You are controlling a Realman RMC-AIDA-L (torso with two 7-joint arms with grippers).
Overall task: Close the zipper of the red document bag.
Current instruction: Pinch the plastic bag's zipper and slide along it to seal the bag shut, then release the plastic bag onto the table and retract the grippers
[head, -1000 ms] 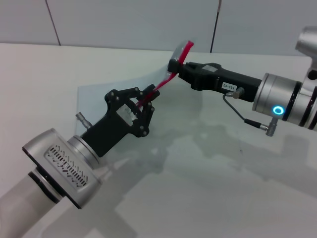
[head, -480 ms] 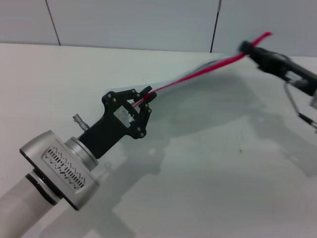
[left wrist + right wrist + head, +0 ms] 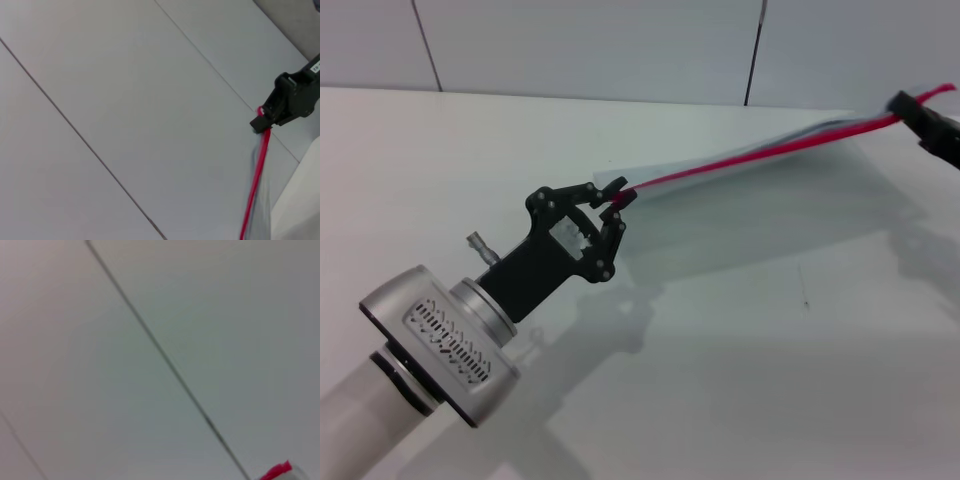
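The red document bag (image 3: 760, 160) hangs stretched above the white table between my two grippers, seen almost edge-on. Its zipper (image 3: 720, 160) runs as a taut red line from centre to far right. My left gripper (image 3: 613, 197) is shut on the near end of that red strip. My right gripper (image 3: 905, 104) is at the right edge of the head view, shut on the far end of the zipper. The left wrist view shows the zipper (image 3: 257, 170) leading up to the right gripper (image 3: 261, 121). A red tip of the zipper (image 3: 276, 471) shows in the right wrist view.
The white table (image 3: 720, 350) lies under the bag, with the bag's and arms' shadows on it. A grey panelled wall (image 3: 580, 45) with dark seams stands behind the table's far edge.
My right gripper has travelled far to the right with the end of the red strip, from the middle to the frame's edge. The bag went from bunched up to stretched out. The left gripper stayed put.
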